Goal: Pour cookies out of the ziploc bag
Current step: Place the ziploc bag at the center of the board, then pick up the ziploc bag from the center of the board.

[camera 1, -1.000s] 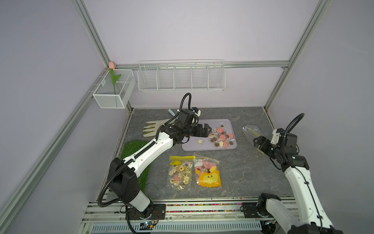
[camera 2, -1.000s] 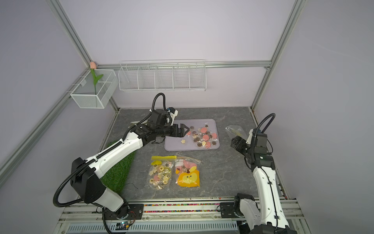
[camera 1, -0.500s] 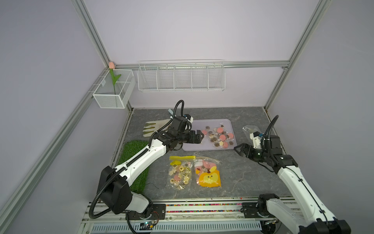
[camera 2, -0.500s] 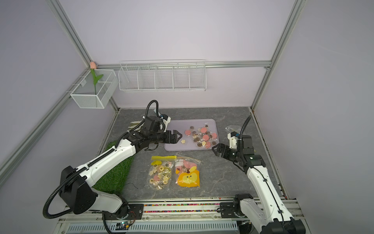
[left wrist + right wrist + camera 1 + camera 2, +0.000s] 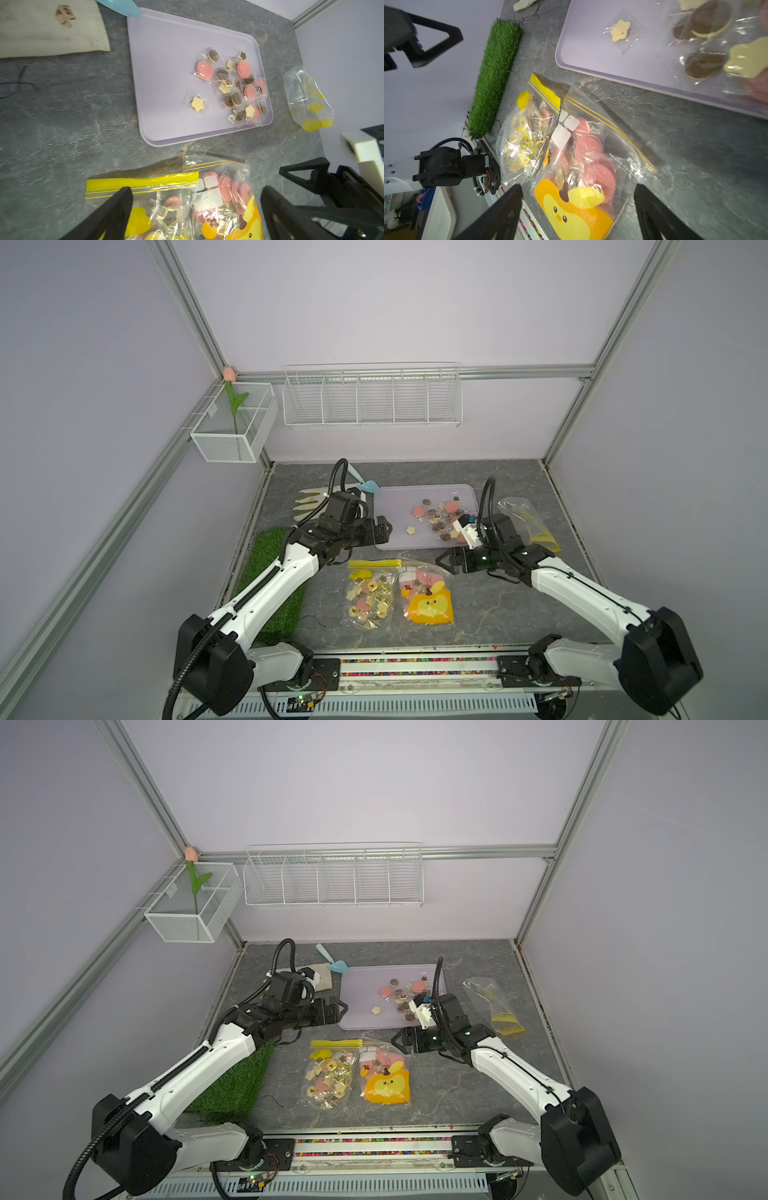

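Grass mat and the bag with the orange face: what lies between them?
A second clear bag of cookies, with a yellow zip strip, lies flat there, shown in both top views.

Both arms stretched forward; left claw [image 5: 383,528] and right claw [image 5: 445,563] point toward each other, jaws spread, empty.

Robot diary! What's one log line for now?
left gripper: open | right gripper: open | cookies: on tray | empty bag: beside tray | full bags: on table

lab robot cell: aluminium frame [image 5: 519,372], blank walls [image 5: 395,302]
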